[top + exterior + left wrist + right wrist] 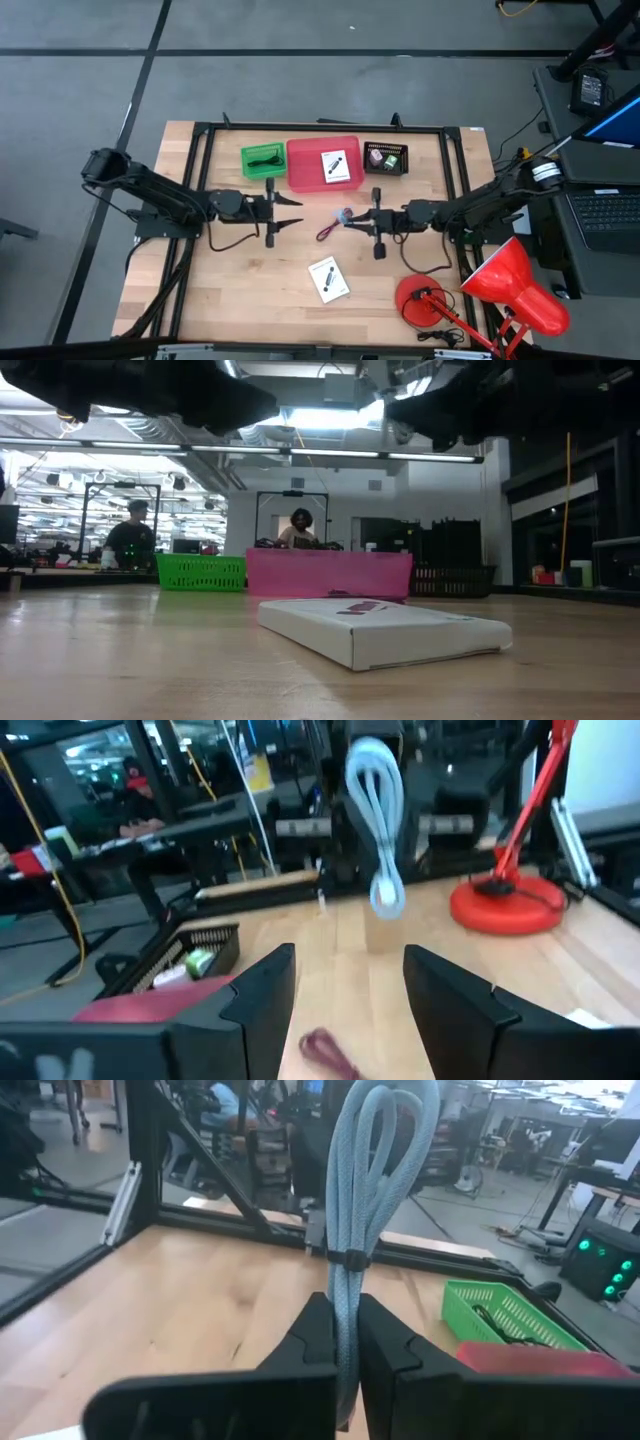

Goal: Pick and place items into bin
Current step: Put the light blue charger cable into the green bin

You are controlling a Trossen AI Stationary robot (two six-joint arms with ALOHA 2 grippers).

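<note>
My right gripper [352, 221] is shut on a light blue cord bundle [362, 1170] above the middle of the table. Facing it from the left, my left gripper [288, 212] stands open with nothing between its fingers [262, 992]. A thin red cord [328, 232] lies on the wood between the two grippers. One white card with a black mark [329, 279] lies flat near the front edge. Another white card [336, 167] lies inside the pink bin [305, 170] at the back. My right gripper pinches the blue cord bundle between its two fingers, several strands together, just below the black tie [345, 1261], at the part [345, 1318]. The fingers come level from the table's right side and cross the upright bundle. Its looped end [375, 780] stands up above the fingertips, clear of the table.
A green basket [263, 160] stands left of the pink bin and a black basket [386, 158] right of it. A red desk lamp [500, 290] stands at the front right corner. A black frame [200, 180] edges the table. People sit in the room beyond.
</note>
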